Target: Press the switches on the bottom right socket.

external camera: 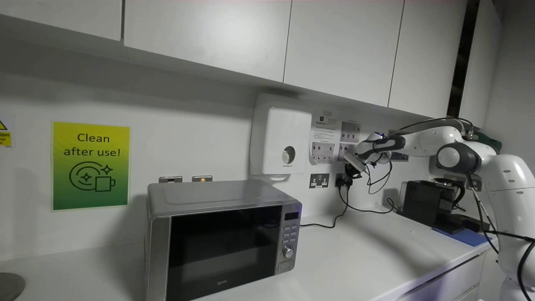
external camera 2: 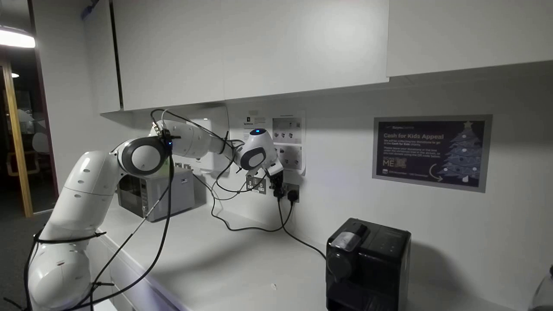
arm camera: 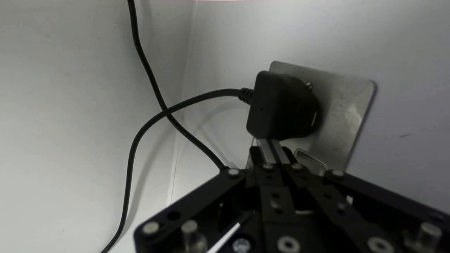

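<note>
The bottom right socket is a grey metal plate (arm camera: 351,95) in the wrist view, with a black plug (arm camera: 277,105) and cord in it. The plate (external camera 2: 295,187) also shows in an exterior view, partly behind the gripper (external camera 2: 278,185). In the wrist view my gripper (arm camera: 271,142) is shut and empty, its tips just beside the plug; I cannot tell whether they touch plug or plate. A small rectangular outline (arm camera: 311,161) beside the right finger may be a switch. Any other switch is hidden by the plug and fingers. The gripper (external camera: 350,172) covers much of the socket in an exterior view.
A similar socket (external camera: 319,180) sits beside it on the wall. Black cords (arm camera: 197,96) hang below the plugs to the counter. A microwave (external camera: 225,234) and a black coffee machine (external camera 2: 371,263) stand on the counter. Wall cabinets (external camera 2: 302,43) overhang the arm.
</note>
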Robot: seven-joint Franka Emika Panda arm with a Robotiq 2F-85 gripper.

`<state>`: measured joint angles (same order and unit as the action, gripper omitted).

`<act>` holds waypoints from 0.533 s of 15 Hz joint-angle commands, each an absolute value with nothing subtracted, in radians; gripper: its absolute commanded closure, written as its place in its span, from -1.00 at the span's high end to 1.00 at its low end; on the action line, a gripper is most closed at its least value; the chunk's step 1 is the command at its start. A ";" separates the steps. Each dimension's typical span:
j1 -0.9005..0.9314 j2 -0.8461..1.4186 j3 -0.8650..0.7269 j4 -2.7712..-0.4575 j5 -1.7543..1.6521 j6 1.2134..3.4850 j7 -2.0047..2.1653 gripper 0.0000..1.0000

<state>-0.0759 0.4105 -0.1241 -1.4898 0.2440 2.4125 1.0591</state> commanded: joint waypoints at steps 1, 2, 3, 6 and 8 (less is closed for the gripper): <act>-0.076 0.419 -0.116 -1.464 0.268 2.442 1.078 -1.00; -0.076 0.418 -0.115 -1.463 0.270 2.446 1.076 -1.00; -0.076 0.417 -0.114 -1.463 0.272 2.450 1.074 -1.00; -0.073 0.417 -0.112 -1.460 0.273 2.472 1.071 -1.00; -0.072 0.421 -0.116 -1.454 0.268 2.484 1.072 -1.00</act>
